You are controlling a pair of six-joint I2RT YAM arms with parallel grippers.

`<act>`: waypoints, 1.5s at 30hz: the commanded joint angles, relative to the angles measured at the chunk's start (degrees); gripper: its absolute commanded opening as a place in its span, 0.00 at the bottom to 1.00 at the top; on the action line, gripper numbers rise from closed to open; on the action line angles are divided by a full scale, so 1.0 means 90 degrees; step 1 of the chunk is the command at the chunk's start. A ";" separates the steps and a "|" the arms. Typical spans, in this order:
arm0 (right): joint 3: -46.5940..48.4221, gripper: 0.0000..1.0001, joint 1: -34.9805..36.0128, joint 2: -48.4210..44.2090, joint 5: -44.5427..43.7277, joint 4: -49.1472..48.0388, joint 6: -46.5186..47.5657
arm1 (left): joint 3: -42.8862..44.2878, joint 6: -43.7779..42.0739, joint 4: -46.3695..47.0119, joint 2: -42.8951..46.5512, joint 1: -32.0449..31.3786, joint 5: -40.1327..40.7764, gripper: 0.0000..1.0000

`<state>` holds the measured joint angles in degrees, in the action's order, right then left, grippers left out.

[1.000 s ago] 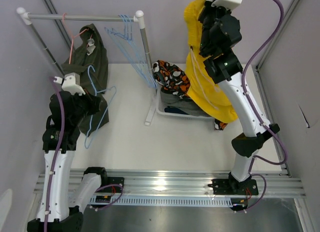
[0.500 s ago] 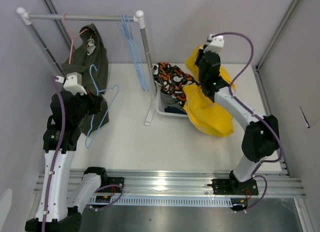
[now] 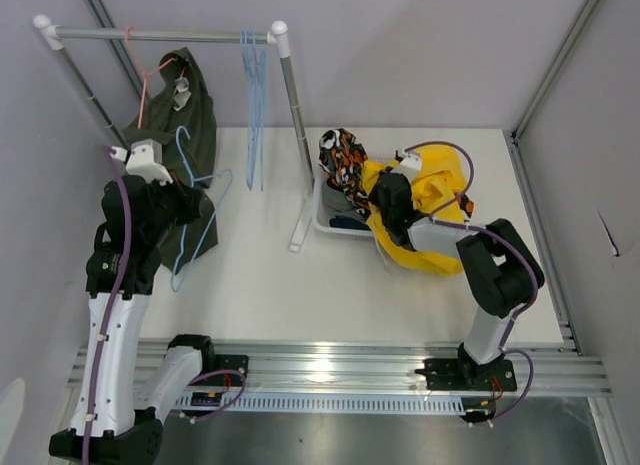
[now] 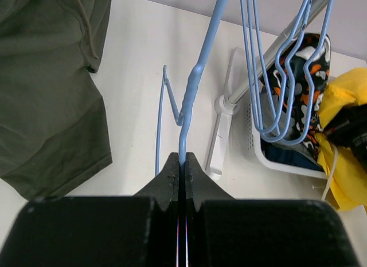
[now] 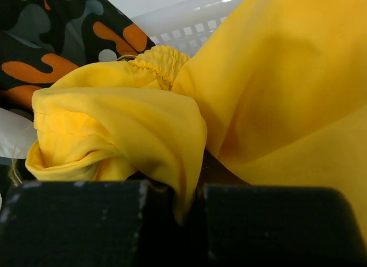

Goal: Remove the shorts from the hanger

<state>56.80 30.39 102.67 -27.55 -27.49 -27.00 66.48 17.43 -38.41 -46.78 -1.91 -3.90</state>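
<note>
Right hand (image 5: 175, 192): I pinch yellow shorts (image 5: 275, 89) just over the basket (image 5: 189, 24), to drop.
Left hand (image 4: 182, 166): clamped on blue hanger (image 4: 192, 89).

I am facing a clothes rack (image 3: 190, 34) standing upper left and a white basket (image 3: 322, 217) sitting mid-frame on the desk (image 3: 300, 285).

Five shorts (image 3: 190, 125), one basket (image 3: 320, 221), one rack (image 3: 160, 33), one pink hanger (image 3: 140, 90), several blue hangers (image 3: 252, 105)
</note>
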 commanded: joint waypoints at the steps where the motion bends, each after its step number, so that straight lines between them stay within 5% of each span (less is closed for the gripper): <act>1: -0.0450 0.00 0.0002 0.0027 -0.0142 0.0466 -0.0963 | 0.0562 -0.0081 0.0118 -0.0104 -0.0032 0.0238 0.00; 4: -0.0471 0.00 -0.0095 0.0027 0.0343 0.0407 -0.0780 | 0.0912 -0.0071 0.0108 -0.0309 -0.0032 0.0326 0.00; 7: -0.0169 0.51 -0.0261 -0.0186 0.0582 0.0807 -0.0438 | 0.1215 -0.0081 0.0137 -0.0524 -0.0032 0.0404 0.00; 8: -0.0139 0.95 -0.0262 -0.0458 0.0571 0.0788 -0.0292 | 0.1294 -0.0081 0.0128 -0.0660 -0.0041 0.0404 0.00; 9: -0.0090 0.99 -0.0271 -0.0606 0.0513 0.0817 -0.0030 | 0.1382 -0.0081 0.0099 -0.0729 -0.0032 0.0404 0.00; 19: 0.1102 0.99 -0.0184 -0.2568 0.0483 0.2037 0.0803 | 0.2740 -0.0023 0.0108 -0.1656 -0.0032 0.0268 0.00; 31: -0.1620 0.99 0.1485 -0.5926 -0.0200 0.2653 0.0129 | 0.4683 0.0046 0.0723 -0.3560 -0.0178 -0.0065 0.00; 38: -0.2287 0.99 0.2452 -0.6437 -0.0678 0.3025 0.0041 | 0.6410 -0.0042 0.0265 -0.5239 -0.0607 0.0374 0.00; 45: -0.2394 1.00 0.2639 -0.6418 -0.0806 0.3201 0.0080 | 0.6198 -0.0110 0.0323 -0.5349 -0.0881 0.0697 0.06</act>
<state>35.46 53.76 45.82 -32.10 1.98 -25.87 121.49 17.45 -37.04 -96.66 -9.08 -0.25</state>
